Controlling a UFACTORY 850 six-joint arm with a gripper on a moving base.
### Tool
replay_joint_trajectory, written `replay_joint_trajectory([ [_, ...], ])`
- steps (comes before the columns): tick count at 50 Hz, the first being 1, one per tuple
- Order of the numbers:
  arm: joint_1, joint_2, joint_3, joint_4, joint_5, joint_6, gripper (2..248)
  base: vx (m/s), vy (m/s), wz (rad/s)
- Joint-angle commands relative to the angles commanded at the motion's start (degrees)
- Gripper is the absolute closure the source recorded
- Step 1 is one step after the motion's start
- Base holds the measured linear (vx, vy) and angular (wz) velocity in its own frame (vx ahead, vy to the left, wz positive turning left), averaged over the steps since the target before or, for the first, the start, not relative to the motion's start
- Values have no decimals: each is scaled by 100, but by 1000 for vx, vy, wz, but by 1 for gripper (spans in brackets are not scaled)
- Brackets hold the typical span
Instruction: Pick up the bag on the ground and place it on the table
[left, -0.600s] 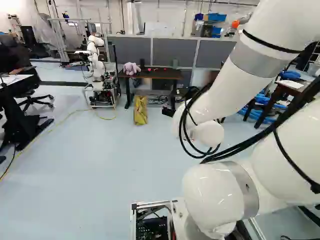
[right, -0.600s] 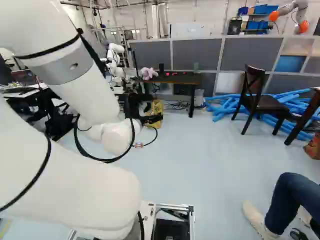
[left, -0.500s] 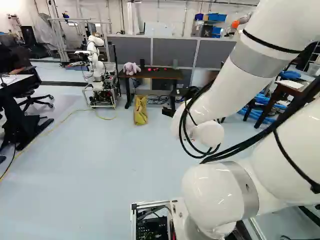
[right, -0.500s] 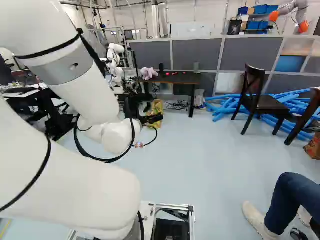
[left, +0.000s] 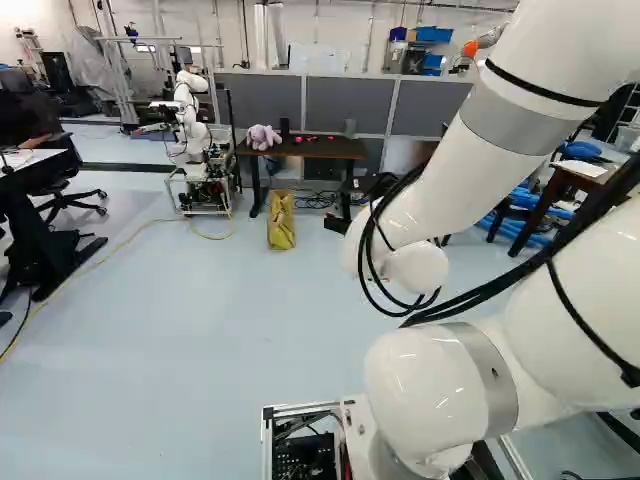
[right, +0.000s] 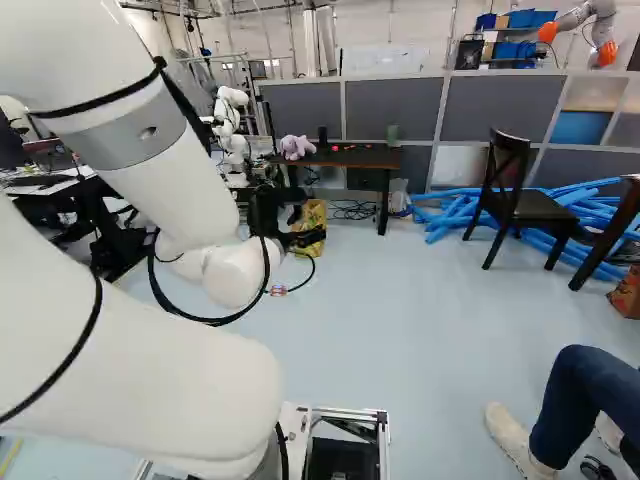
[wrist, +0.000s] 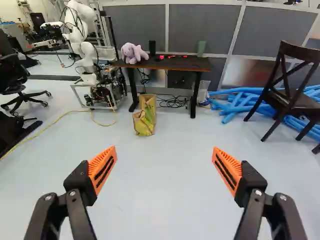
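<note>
Table (wrist: 182, 63): dark-topped, well ahead of me. Bag (wrist: 145, 119): upright on the floor (wrist: 165, 200), near the table's left leg (wrist: 132, 90), long axis roughly vertical. Pincer (wrist: 164, 149), mine: spread wide, empty, well apart from the bag, which lies ahead, slightly left of my midline; I judge the approach forward, bearing left, and lower.

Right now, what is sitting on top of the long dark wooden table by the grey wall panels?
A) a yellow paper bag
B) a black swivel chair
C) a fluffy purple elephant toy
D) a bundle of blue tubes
C: the fluffy purple elephant toy sits at one end of the dark wooden table, while the yellow paper bag stands on the floor.
</note>
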Motion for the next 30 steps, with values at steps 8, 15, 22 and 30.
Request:
replay_joint_trajectory([
  [8, 0, 0, 0, 0, 0, 0, 3, 35, 1, -1],
  [15, 0, 0, 0, 0, 0, 0, 3, 84, 3, -2],
  [22, 0, 0, 0, 0, 0, 0, 3, 141, 4, -5],
  [30, 0, 0, 0, 0, 0, 0, 3, 169, 6, -2],
])
